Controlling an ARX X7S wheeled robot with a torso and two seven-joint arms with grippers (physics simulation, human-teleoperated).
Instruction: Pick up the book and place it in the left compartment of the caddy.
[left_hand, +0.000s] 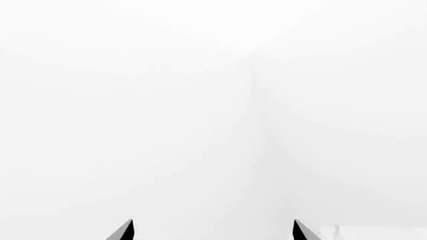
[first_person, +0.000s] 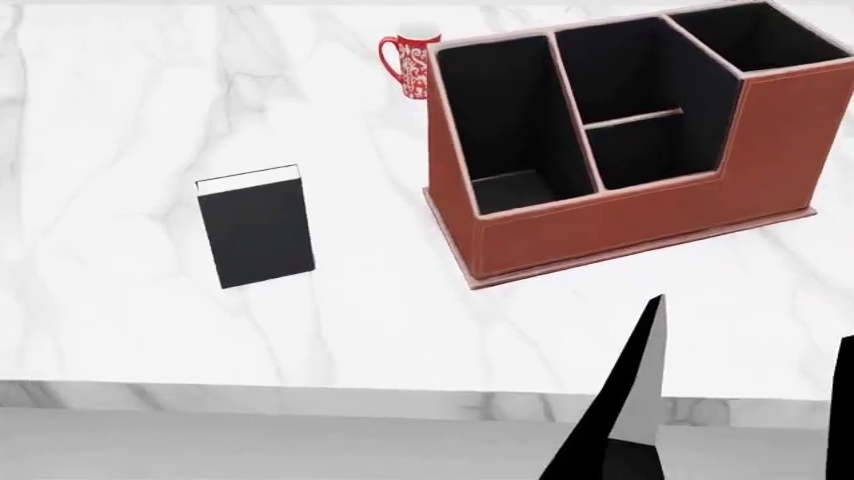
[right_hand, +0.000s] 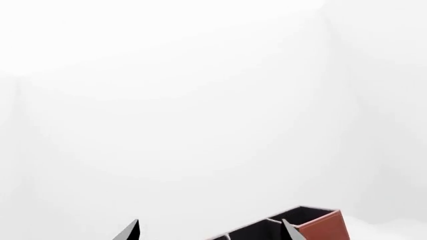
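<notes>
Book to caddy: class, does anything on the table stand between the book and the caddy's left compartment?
Nothing visible does. The book stands upright on bare marble left of the caddy; the red mug stands behind, off the path to the left compartment.

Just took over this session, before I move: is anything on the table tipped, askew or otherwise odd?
Nothing stands out. The book stands upright and shut on the marble table, slightly rotated against the table's front edge. The caddy sits upright, its left compartment showing nothing inside. The red mug stands upright behind it.
</notes>
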